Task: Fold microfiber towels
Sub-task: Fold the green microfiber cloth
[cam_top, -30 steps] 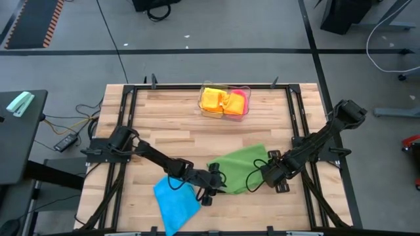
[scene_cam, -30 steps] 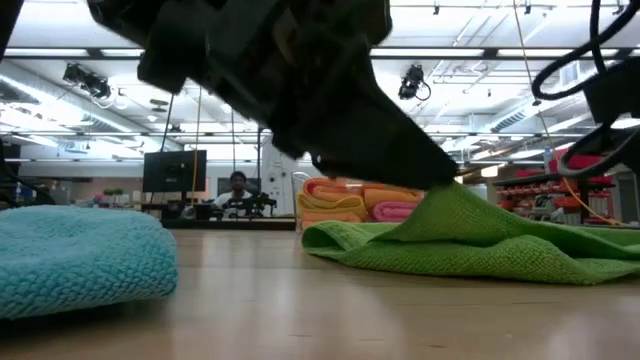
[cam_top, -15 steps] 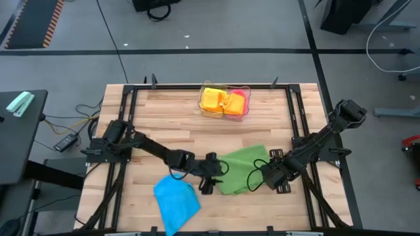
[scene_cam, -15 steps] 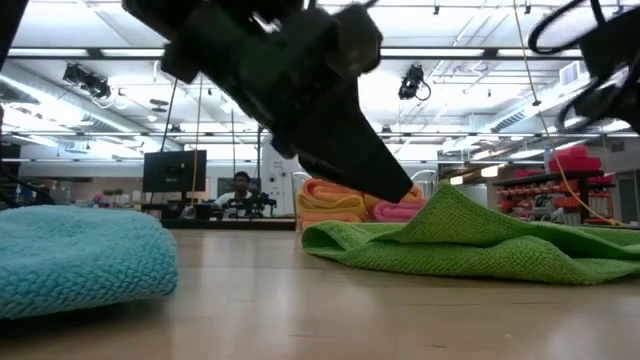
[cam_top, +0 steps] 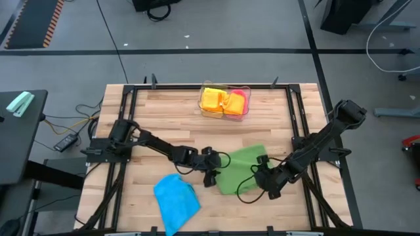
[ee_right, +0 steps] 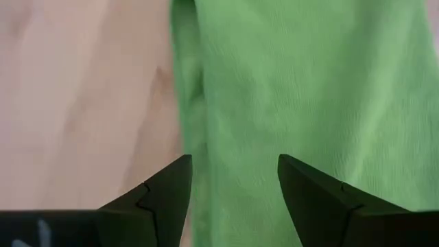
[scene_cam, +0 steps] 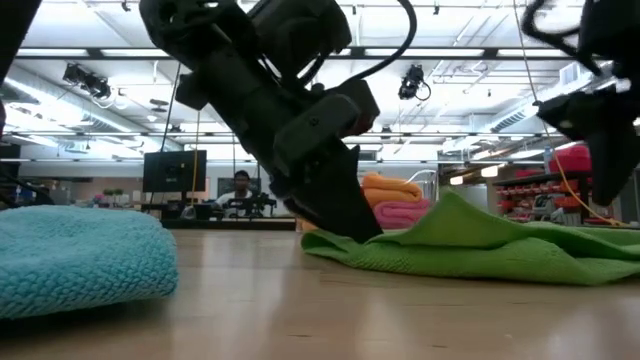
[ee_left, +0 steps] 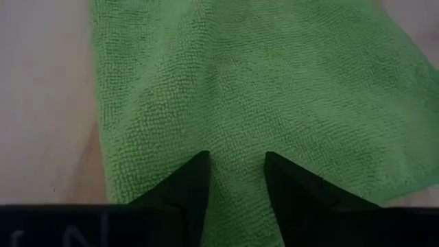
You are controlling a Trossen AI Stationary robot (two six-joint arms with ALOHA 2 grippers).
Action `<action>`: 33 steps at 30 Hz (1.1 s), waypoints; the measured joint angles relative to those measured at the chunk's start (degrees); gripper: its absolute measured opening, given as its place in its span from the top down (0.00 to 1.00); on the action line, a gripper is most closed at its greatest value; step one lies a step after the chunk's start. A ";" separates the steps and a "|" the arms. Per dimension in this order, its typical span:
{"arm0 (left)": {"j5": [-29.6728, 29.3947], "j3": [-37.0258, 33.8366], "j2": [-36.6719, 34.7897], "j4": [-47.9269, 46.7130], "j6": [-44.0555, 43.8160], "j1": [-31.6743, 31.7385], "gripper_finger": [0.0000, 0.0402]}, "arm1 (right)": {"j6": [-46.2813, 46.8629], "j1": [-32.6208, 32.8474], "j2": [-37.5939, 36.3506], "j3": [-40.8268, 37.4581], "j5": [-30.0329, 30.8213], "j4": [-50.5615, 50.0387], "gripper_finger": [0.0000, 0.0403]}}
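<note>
Bright, even indoor light from rows of ceiling strip lamps [scene_cam: 100, 75], seen beyond the wooden table [cam_top: 170, 124]. Shadows on the table are faint and soft. In the table-level view the arm near the green towel [scene_cam: 480, 240] shows as a dark silhouette against those lamps, and the table just before that towel is blurred.

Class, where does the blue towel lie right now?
In the high view, the blue towel lies at the table's near left, beside the green towel.
</note>
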 joint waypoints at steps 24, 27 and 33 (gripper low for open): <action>0.65 -0.15 -0.22 15.96 5.77 -11.07 0.68 | 0.80 -4.70 0.00 -4.33 4.22 -13.29 0.44; 0.66 -0.15 -0.22 17.13 7.10 -11.39 0.69 | 0.46 -5.64 0.00 -4.33 4.74 -15.45 0.44; 0.47 -0.15 -0.22 16.98 7.24 -10.33 0.69 | 2.03 -10.82 0.00 -4.33 5.54 -17.33 0.44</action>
